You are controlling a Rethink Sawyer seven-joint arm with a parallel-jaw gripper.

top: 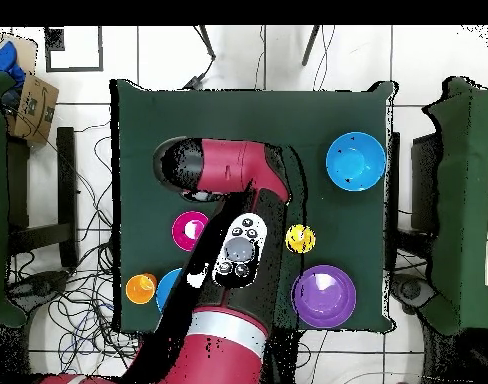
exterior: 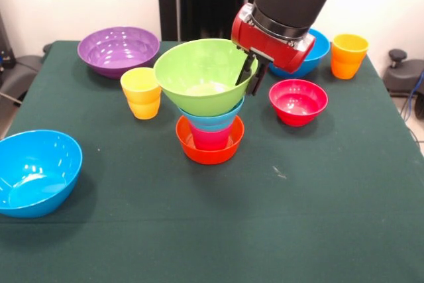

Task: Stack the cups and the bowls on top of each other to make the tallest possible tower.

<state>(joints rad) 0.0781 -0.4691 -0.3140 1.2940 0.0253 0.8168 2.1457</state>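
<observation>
The tower [exterior: 209, 130] stands mid-table: an orange bowl [exterior: 209, 152] as base, a red-pink cup [exterior: 209, 139] in it, a light blue bowl [exterior: 213, 122], and a lime green bowl [exterior: 199, 74] on top, slightly tilted. My gripper [exterior: 252, 75] is at the green bowl's right rim, one finger inside and one outside, closed on the rim. A yellow cup [exterior: 141, 93] stands just left of the tower, and an orange cup [exterior: 348, 56] at the far right. In the overhead view my arm [top: 238, 255] hides the tower and the gripper.
A purple bowl [exterior: 119, 50] sits at the far left and a small red bowl [exterior: 298, 101] right of the tower. One blue bowl [exterior: 314, 54] sits behind my arm, another [exterior: 36, 171] at the near left of the green table [exterior: 298, 217].
</observation>
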